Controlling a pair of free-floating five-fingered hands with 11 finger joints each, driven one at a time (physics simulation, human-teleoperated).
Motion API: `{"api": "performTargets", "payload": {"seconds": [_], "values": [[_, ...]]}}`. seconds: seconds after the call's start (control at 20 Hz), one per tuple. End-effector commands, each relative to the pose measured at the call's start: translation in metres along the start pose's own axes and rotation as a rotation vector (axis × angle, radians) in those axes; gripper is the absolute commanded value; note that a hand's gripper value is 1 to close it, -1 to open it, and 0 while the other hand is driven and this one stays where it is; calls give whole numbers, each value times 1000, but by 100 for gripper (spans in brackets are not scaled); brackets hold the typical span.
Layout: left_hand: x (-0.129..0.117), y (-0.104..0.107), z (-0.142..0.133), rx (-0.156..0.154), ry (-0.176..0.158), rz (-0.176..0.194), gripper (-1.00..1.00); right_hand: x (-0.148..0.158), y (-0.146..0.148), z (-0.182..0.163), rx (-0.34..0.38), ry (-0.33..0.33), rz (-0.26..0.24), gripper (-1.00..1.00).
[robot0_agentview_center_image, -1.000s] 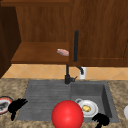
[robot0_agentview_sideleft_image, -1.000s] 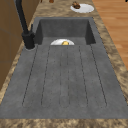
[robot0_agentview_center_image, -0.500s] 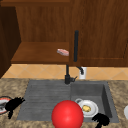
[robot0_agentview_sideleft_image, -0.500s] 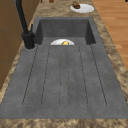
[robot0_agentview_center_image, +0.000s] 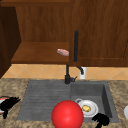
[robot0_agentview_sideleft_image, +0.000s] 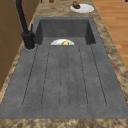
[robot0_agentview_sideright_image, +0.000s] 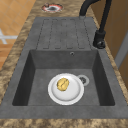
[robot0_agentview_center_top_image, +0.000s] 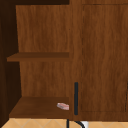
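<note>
A wooden wall cabinet fills the space above the counter, its left part open, with a small pink thing lying near the right end of the lower shelf; a dark bar handle runs upright along the closed door's left edge, just right of the pink thing. Below, the grey sink has a ribbed drainboard on its left half and a basin on its right half. The black tap stands at the sink's back edge, where drainboard meets basin. A red ball shows in front of the sink, not resting on it or the counter, covering part of the white plate from the front view. That plate lies on the basin floor beside the drain and carries a small yellow piece of food. The left hand hovers at the counter's left edge, over a red-rimmed plate, its fingers spread and straight. The right hand shows over the basin's front right corner in the front view, but is held away from the sink; I cannot tell how its fingers stand. Another white plate with something brown on it rests on the counter right of the basin.
</note>
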Motion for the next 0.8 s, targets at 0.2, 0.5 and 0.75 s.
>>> {"api": "performTargets", "payload": {"seconds": [0.2, 0.5, 0.75], "values": [[10, -5, 26, 30, 87, 54, -100, 0, 0, 0, 0, 0, 0, 0], [17, -8, 43, 25, 97, 62, -100, 0, 0, 0, 0, 0, 0, 0], [21, -11, 63, 16, 70, 69, -100, 0, 0, 0, 0, 0, 0, 0]]}}
